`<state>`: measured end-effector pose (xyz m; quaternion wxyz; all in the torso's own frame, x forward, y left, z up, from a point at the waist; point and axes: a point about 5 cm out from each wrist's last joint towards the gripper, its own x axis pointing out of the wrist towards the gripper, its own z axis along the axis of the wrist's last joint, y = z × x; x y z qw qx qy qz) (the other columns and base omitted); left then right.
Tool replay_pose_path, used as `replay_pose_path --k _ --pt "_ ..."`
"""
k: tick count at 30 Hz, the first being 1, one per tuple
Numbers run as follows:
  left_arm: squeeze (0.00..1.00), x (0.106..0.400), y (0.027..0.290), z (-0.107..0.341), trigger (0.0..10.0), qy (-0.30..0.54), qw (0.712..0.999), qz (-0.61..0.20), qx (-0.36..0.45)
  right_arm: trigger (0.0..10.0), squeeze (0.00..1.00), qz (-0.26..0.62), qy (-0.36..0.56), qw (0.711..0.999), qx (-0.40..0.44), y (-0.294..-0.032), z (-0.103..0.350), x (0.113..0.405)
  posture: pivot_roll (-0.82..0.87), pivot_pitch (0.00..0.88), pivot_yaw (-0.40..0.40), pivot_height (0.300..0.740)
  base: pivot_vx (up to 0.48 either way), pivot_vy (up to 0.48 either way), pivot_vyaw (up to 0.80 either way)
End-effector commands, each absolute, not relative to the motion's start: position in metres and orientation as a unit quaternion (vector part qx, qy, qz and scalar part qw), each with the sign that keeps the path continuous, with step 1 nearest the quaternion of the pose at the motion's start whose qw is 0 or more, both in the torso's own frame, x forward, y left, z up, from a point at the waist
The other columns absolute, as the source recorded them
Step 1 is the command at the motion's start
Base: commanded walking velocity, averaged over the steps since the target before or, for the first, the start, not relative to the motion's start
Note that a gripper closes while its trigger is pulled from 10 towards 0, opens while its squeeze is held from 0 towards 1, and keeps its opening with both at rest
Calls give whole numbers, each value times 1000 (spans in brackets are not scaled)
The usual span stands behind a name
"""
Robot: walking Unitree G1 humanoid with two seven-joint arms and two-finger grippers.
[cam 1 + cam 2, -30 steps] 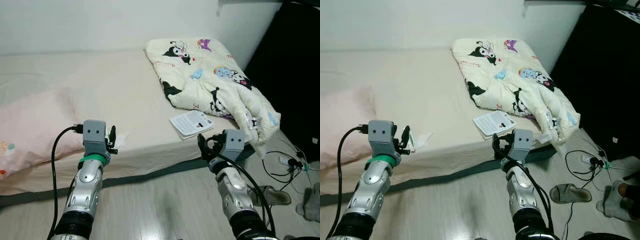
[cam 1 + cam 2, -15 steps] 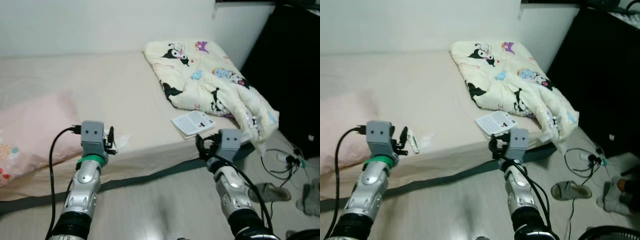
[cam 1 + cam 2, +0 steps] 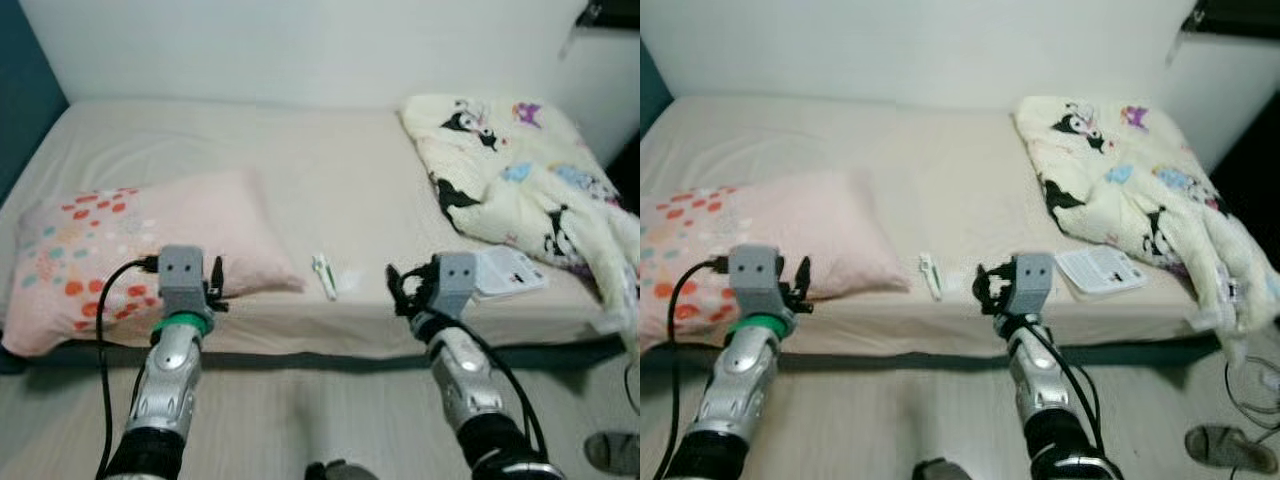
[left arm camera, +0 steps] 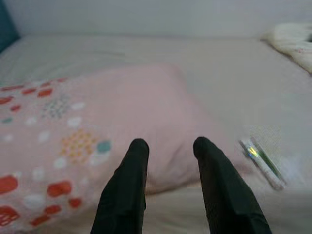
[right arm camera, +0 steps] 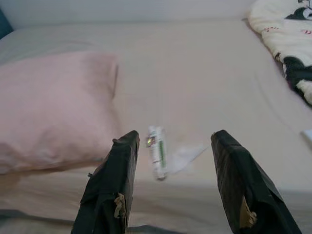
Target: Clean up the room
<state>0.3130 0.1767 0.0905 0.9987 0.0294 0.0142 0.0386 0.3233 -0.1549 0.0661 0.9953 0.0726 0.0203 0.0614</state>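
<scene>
A: Status on the cleanup?

B: Barely started, as far as I can judge. The small white tube with a green label (image 5: 157,150) lies loose on the beige mattress (image 3: 300,170), centre of the left eye frame, near the front edge, with a crumpled clear wrapper (image 5: 183,155) just beside it. Nothing is picked up yet.

A: Orientation?

B: Flat. In the head views the long axis runs from upper left to lower right, tilted slightly off straight away from the robot. Can't tell which end is the cap.

A: What else is left?

B: White printed booklet (image 3: 1100,268) at centre right, the cream cartoon-print quilt (image 3: 1130,190) bunched at upper right, pink spotted pillow (image 3: 130,250) at left.

A: Grippers?

B: Right gripper (image 5: 173,146) is spread wide, empty, short of the tube, which sits between its fingers (image 5: 112,185) in the wrist view. Left gripper (image 4: 168,146) is narrower, empty, aimed at the pillow.
</scene>
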Motion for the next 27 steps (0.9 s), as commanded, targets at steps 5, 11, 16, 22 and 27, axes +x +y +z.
replay_pose_path --k 5,11,16,22,27 --pt "0 311 180 85 10000 28 998 43 29 10000 0 60 29 995 79 -155 62 321 -23 4 -22 740 0 455 0" --pt "0 312 180 85 10000 27 998 42 29 10000 0 59 30 995 80 -155 62 322 -23 2 -18 740 0 390 0" --pt "0 313 181 86 10000 26 998 41 32 10000 0 60 30 994 84 -154 61 322 -23 2 -16 740 0 385 0" --pt "0 313 181 88 10000 23 998 40 32 10000 0 61 30 994 85 -153 61 322 -21 0 -13 740 0 370 0" --pt "0 314 180 89 10000 16 998 36 42 10000 0 62 30 994 85 -153 61 322 -21 0 -13 740 0 66 0"
